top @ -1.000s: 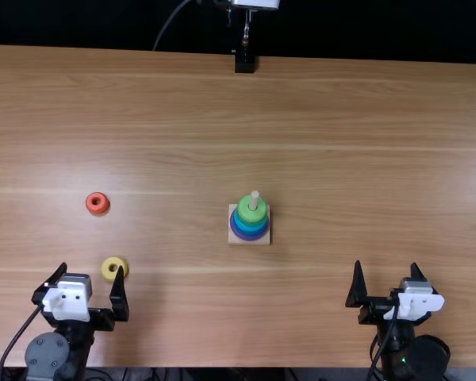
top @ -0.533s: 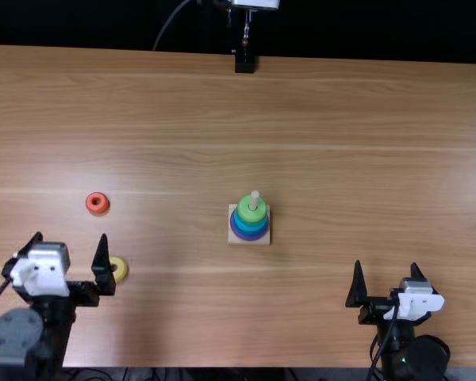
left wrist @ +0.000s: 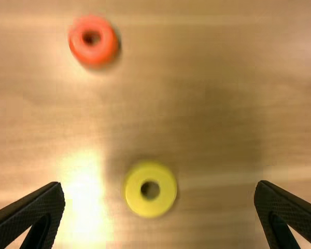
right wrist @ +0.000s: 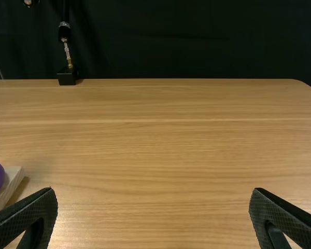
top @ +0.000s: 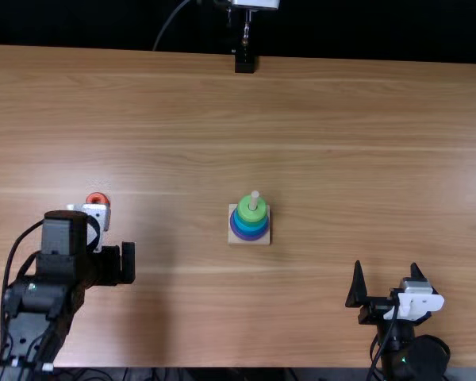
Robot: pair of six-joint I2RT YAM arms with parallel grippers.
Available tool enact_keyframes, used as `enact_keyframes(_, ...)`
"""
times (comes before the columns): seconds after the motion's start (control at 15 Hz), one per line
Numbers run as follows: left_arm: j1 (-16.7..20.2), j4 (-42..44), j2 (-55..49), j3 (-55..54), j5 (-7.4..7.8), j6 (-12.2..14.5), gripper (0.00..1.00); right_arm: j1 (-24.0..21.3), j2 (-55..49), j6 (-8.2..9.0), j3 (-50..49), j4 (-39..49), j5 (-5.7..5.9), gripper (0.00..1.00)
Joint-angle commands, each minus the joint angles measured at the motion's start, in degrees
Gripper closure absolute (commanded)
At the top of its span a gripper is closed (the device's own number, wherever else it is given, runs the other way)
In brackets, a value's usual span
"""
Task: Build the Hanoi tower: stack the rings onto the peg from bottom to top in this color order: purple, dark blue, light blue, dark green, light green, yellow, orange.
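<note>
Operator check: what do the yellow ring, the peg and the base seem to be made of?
Yellow ring: perhaps painted wood or plastic, smooth and evenly coloured.
Peg: likely bare wood, pale and unpainted.
Base: looks like unfinished wood, pale with a matt face and square-cut edges.

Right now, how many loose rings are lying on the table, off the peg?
2. The yellow ring lies beneath the open left tool; the orange ring lies farther out, past that tool. The left arm could be hiding others.
</note>
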Motion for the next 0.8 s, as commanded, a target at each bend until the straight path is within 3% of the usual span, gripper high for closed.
enact_keyframes(0.0,0.65,-1.44,4.16,2.17,1.04,0.36,0.0,-0.18,-0.73,-0.04,-2.54,-4.24,0.81,0.0)
enact_keyframes(0.13,0.56,-3.65,10.05,2.52,0.41,0.58,0.0,-0.18,-0.73,-0.04,-2.54,-4.24,0.81,0.0)
enact_keyframes(0.2,0.56,-3.97,11.89,2.52,0.3,2.26,0.0,-0.18,-0.73,-0.04,-2.54,-4.24,0.81,0.0)
enact_keyframes(0.33,0.56,-4.08,14.44,2.52,0.2,9.12,0.0,-0.18,-0.73,-0.04,-2.54,-4.34,0.81,0.0)
enact_keyframes(0.4,0.65,-3.97,15.32,2.52,0.2,10.91,0.0,-0.18,-0.73,-0.04,-2.54,-4.24,0.81,0.0)
enact_keyframes(0.73,0.74,-2.49,16.99,2.61,0.3,11.23,0.0,-0.18,-0.73,-0.04,-2.54,-4.24,0.81,0.0)
